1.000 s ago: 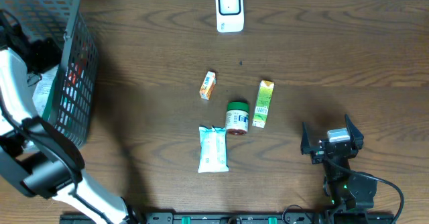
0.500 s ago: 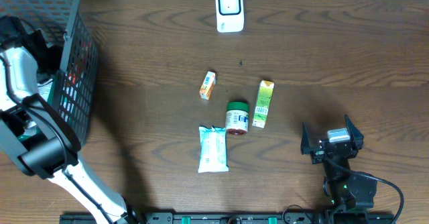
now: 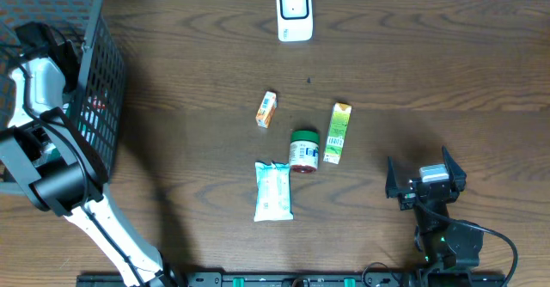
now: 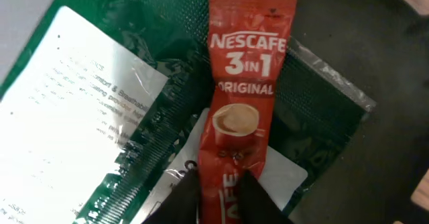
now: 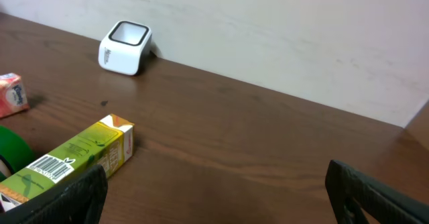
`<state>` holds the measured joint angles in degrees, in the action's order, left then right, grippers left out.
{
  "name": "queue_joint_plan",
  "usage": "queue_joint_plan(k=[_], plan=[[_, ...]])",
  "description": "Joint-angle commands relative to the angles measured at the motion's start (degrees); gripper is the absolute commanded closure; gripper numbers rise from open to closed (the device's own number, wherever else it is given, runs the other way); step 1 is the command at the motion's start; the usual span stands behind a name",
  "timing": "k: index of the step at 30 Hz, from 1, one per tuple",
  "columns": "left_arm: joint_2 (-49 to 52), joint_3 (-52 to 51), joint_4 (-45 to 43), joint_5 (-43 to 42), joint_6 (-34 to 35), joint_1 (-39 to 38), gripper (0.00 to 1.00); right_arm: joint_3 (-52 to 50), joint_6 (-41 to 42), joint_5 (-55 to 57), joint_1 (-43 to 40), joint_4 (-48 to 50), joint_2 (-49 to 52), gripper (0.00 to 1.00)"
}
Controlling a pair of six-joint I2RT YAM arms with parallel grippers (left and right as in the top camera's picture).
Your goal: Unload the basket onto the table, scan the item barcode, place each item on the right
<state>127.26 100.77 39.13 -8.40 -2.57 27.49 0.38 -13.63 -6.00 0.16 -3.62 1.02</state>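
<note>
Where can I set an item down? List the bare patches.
Bare table lies between the basket and the small orange carton, and right of the scanner down to the right pincer. Crowded: the middle, where jar, juice carton and white packet sit close.

We log: basket (image 3: pixel 94 81) upper L | sachet (image 4: pixel 244 110) in it, atop packets (image 4: pixel 100 117) | scanner (image 3: pixel 293 12) top ctr | jar (image 3: pixel 303 150) mid, carton (image 3: pixel 338 132) R of it.

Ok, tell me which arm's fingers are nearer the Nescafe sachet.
Left. The left fingers pinch the lower end of the Nescafe sachet, inside the basket. The right fingers stand open at the table's front right, far from it.
</note>
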Motion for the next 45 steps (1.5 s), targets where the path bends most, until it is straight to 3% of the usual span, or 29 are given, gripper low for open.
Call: queue_joint_plan(k=[1,5,14,20,21,24,26,27,32,45], plan=[[0.13,0.46,0.48,1.42,1.11,-0.13,0.87,-0.07,0.76,-0.26,-0.07,-0.17,-0.20,0.01],[-3.56,0.46,0.90,3.69,1.14,0.09,0.91,-0.07,0.76,-0.26,-0.07,-0.17,-0.20,0.01],[-9.42,0.26,9.29,17.57,-0.28,1.16,0.91,-0.07,0.76,-0.26,-0.07,-0.20,-0.20,0.01],[-9.27,-3.96,10.69,18.12,-4.09,1.38,0.87,-0.07,0.76,-0.26,-0.07,-0.17,-0.20,0.01],[-9.27,-4.48,10.67,18.12,-4.09,1.38,0.83,-0.07,0.76,-0.26,-0.07,-0.17,-0.20,0.01],[-9.27,-4.92,10.45,18.08,-4.07,1.38,0.40,-0.07,0.76,-0.26,-0.07,-0.20,-0.20,0.01],[-9.29,-4.92,9.79,17.86,-4.04,1.38,0.23,-0.07,0.76,-0.26,-0.07,-0.17,-0.20,0.01],[-9.29,-4.92,9.53,17.64,-4.07,1.36,0.21,-0.07,0.76,-0.26,-0.07,-0.17,-0.20,0.01],[-9.22,-4.94,8.26,10.69,-5.79,1.36,0.17,-0.07,0.76,-0.26,-0.07,-0.20,-0.20,0.01],[-6.25,-6.69,6.95,10.58,-9.81,0.81,0.16,-0.07,0.76,-0.26,-0.07,-0.20,-0.20,0.01]])
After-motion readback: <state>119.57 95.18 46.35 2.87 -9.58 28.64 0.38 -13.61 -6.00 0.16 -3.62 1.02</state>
